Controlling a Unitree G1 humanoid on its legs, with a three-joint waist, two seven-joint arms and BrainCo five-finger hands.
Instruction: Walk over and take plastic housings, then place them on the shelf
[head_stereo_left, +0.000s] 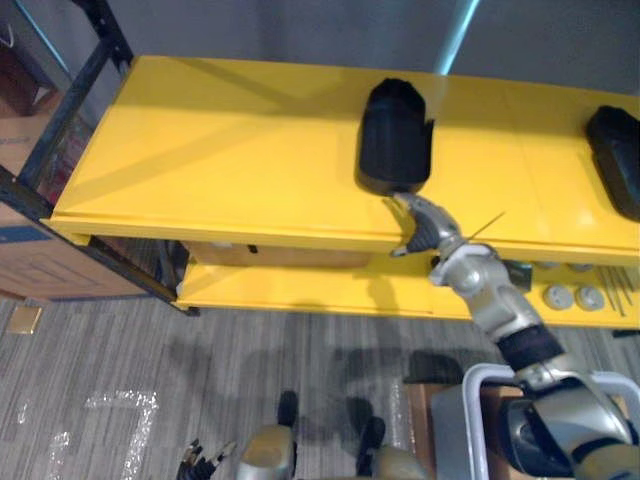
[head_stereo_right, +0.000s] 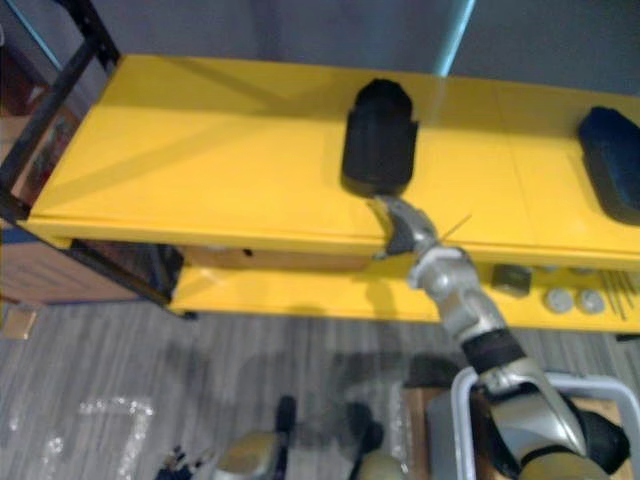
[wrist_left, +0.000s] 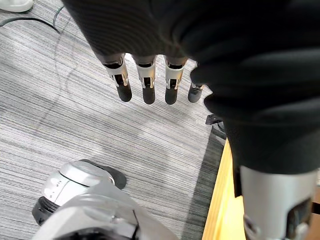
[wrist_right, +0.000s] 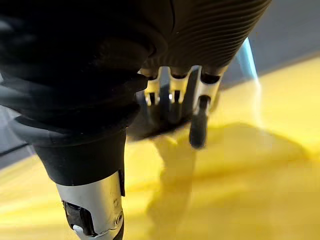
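A black plastic housing (head_stereo_left: 395, 135) lies on the yellow top shelf (head_stereo_left: 220, 150), near its middle. My right hand (head_stereo_left: 422, 228) reaches over the shelf's front edge, and its straight fingers (wrist_right: 199, 125) point at the near end of that housing, close to it or just touching. A second black housing (head_stereo_left: 615, 155) lies at the shelf's far right. Down by my side, my left hand (wrist_left: 145, 85) hangs over the grey floor with its fingers straight and nothing in it.
A lower yellow shelf (head_stereo_left: 300, 290) holds round grey parts (head_stereo_left: 575, 297) and thin rods at the right. Black rack posts (head_stereo_left: 60, 120) and cardboard boxes (head_stereo_left: 40, 265) stand at the left. A grey plastic bin (head_stereo_left: 478, 400) is at the lower right.
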